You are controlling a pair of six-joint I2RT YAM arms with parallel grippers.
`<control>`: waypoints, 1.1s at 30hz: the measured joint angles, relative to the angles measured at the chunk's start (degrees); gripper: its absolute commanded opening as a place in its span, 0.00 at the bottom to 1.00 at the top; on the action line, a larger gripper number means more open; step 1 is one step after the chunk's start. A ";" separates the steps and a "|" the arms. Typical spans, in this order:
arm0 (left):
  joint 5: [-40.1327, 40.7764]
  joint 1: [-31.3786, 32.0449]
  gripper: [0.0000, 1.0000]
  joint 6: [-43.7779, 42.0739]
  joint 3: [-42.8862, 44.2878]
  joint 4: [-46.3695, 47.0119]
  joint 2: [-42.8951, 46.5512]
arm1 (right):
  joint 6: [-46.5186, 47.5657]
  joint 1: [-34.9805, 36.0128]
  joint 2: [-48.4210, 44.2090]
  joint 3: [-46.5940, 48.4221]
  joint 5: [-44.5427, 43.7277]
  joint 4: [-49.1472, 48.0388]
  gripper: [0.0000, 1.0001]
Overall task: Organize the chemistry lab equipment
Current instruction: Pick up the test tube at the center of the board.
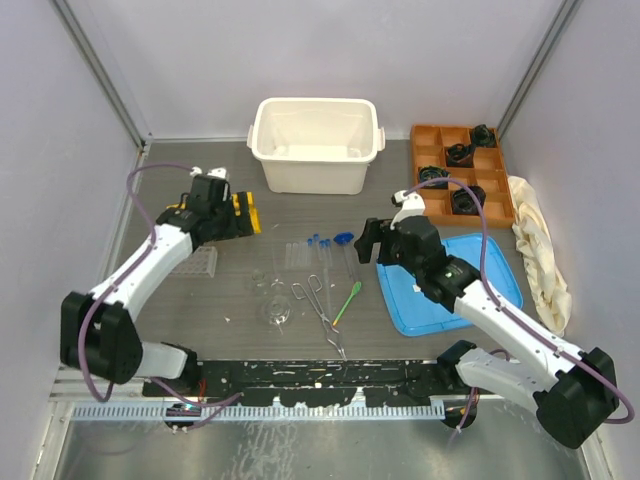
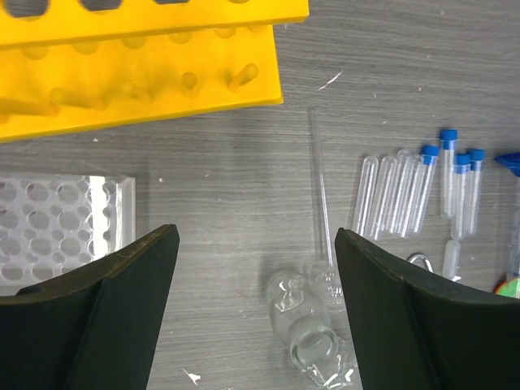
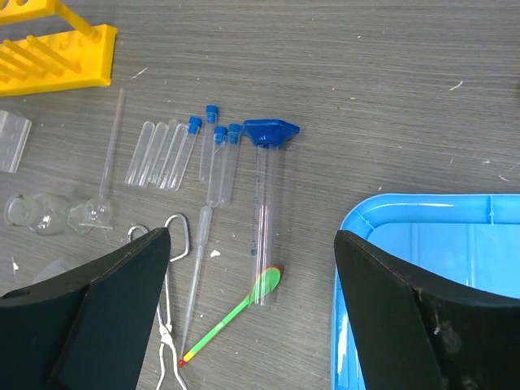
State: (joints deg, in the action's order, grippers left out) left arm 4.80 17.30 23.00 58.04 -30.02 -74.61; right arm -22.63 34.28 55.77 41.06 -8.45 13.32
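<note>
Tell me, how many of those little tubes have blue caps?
4 blue-capped tubes, lying on the table: one against the uncapped tubes, three bunched between it and the blue-based cylinder. None looks hidden.

Both arms stretched forward, angled inward, left end effector [image 2: 256,236] jaws spread wide, right end effector [image 3: 253,237] likewise, both empty

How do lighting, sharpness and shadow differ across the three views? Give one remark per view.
Top view: even light, no harsh shadows, but the flasks are tiny, nearly lost against the grey table. Left wrist view: test tubes crisp, the left end effector dark and featureless. Right wrist view: cylinder sharp, the right end effector equally dark.
</note>
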 measured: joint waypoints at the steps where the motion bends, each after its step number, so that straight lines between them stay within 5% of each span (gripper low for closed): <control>1: 0.17 0.37 0.78 -0.22 1.46 -0.63 -2.38 | 0.02 0.00 0.13 0.20 0.20 0.07 0.86; 8: 2.34 3.82 0.74 -1.81 5.77 -3.85 -12.26 | 0.46 0.00 0.42 1.92 2.56 0.92 0.81; 21: 6.01 15.15 0.61 -4.90 9.97 -2.75 -17.66 | 1.55 0.00 4.24 4.31 5.01 2.29 0.80; 33: 7.28 16.37 0.51 -6.38 12.35 -1.86 -28.15 | 1.53 0.00 4.24 4.42 4.90 2.32 0.81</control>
State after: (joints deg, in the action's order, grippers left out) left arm 12.08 33.67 16.62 70.39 -31.88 -102.76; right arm -21.10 34.28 60.01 45.47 -3.55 15.64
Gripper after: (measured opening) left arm 0.530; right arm 0.806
